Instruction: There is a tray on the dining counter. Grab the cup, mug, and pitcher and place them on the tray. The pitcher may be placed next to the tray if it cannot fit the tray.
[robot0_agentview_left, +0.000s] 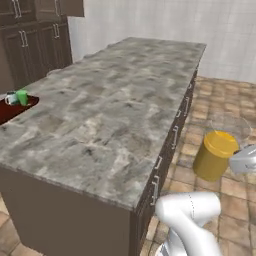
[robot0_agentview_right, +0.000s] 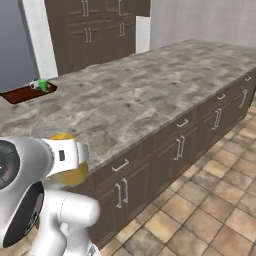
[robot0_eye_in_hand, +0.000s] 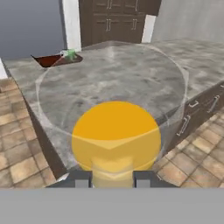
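Item: pitcher. Yellow-orange body, clear glass top. It hung in the air beside the long drawer-front side of the worktop, over the tiled floor, not resting on anything. In the hand view the pitcher sat directly ahead of the fingertips, its handle between them.

Item: pincer. Partly closed on the pitcher's handle; the two dark fingertips stood either side of the yellow handle stub, so the pitcher was judged held.

Item: tray. Dark red-brown, lying at the near end of the worktop, close to its far long side, well apart from the pitcher.

Item: cup. Bright green, standing on the tray.

Item: mug. Teal and white, just beside the cup on the tray.

Step in hand, as judged: cup and mug already placed; the pitcher was being carried, the last of the three.

Next move, as judged: lift the pitcher above the worktop's edge, travel across its width toward the tray, and set it upright on the free part of the tray or just beside it.

Surroundings: dark brown cabinets stood behind the tray side. The stone top between pitcher and tray carried nothing.

Obstructions, as judged: the worktop's edge near the pitcher, then cup and mug crowding the tray.
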